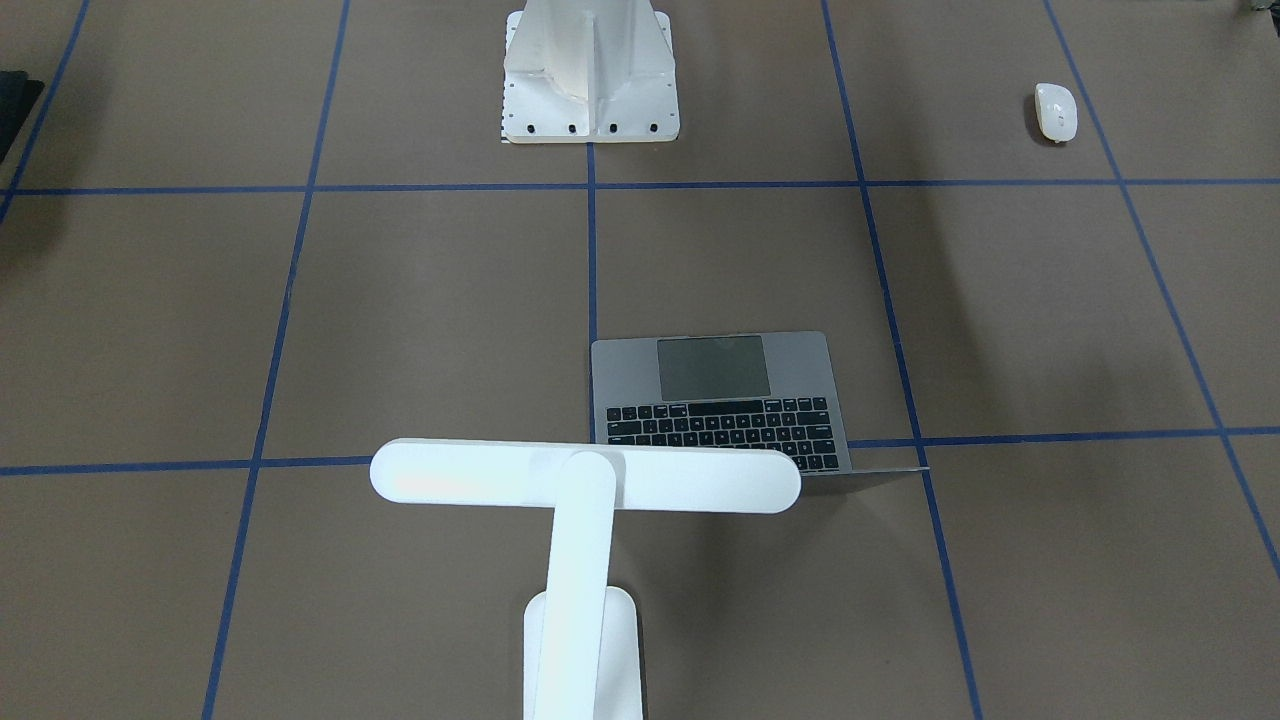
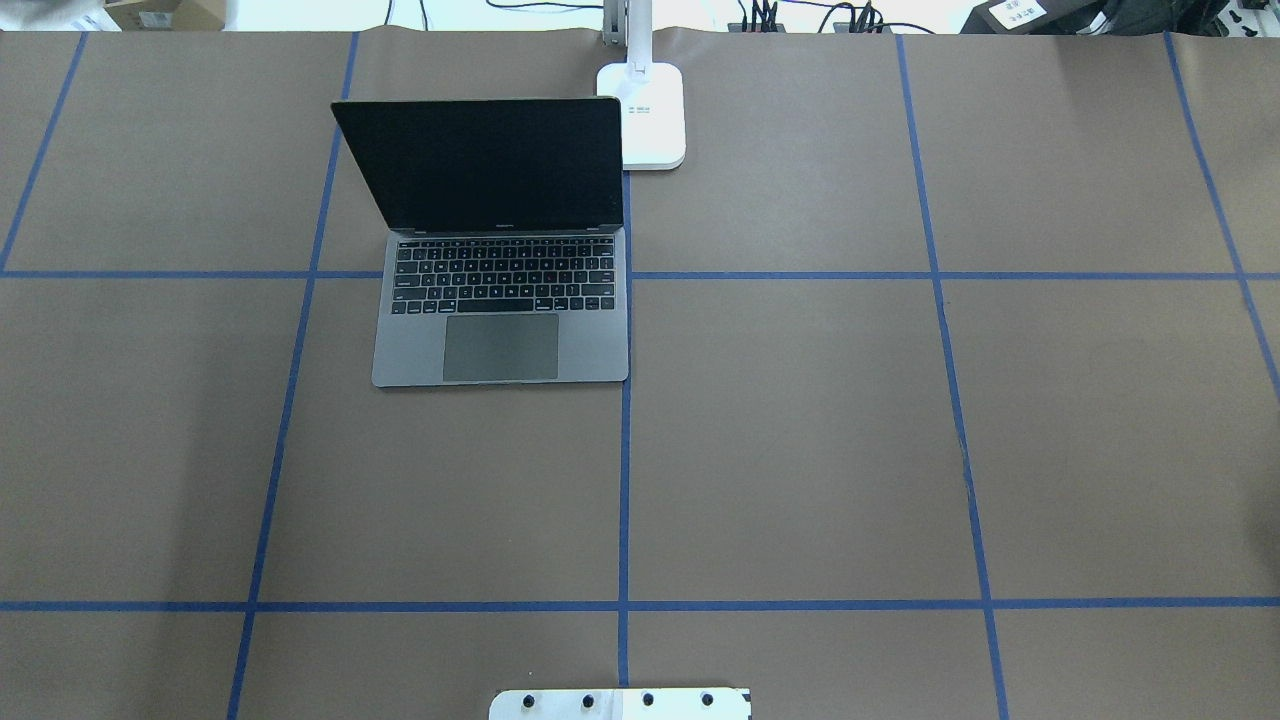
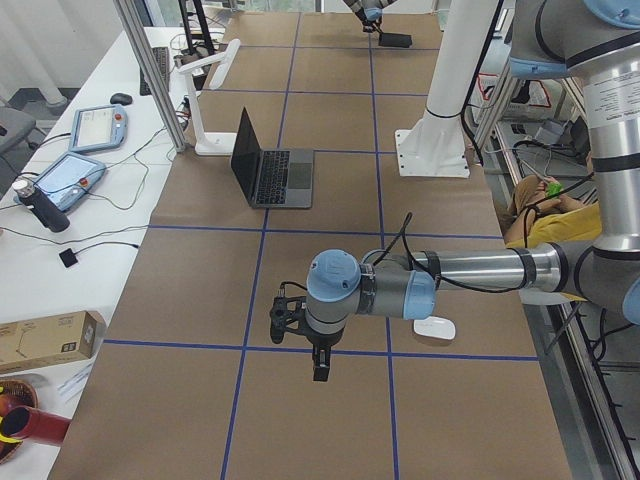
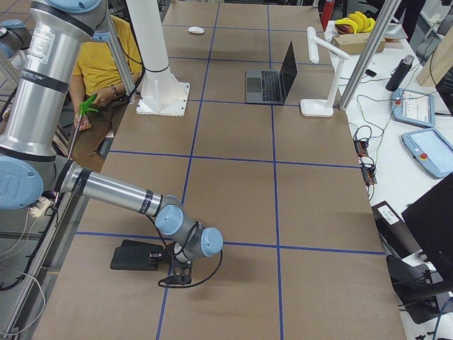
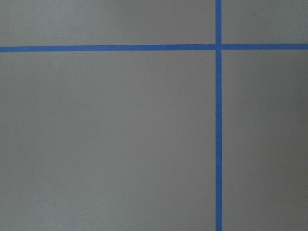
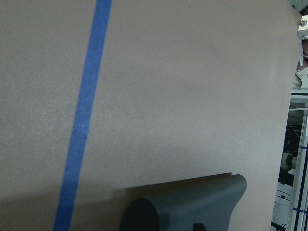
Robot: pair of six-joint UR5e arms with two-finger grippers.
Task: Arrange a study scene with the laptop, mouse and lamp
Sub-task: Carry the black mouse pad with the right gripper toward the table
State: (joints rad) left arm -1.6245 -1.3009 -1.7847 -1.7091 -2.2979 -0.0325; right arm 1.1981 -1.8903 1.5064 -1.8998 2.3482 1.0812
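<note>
The laptop stands open on the table, its screen dark; it also shows in the front view. The lamp stands just beyond the laptop's right side, with its base on the table. The mouse lies far to the robot's left, near the robot's table edge, and shows in the left side view. My left gripper hangs over bare table near the mouse. My right gripper is low beside a black pad. I cannot tell whether either gripper is open or shut.
The white bolted pedestal stands at the robot's middle edge. The black pad also shows at the front view's left edge. Blue tape lines divide the brown table. A person in yellow sits behind the robot.
</note>
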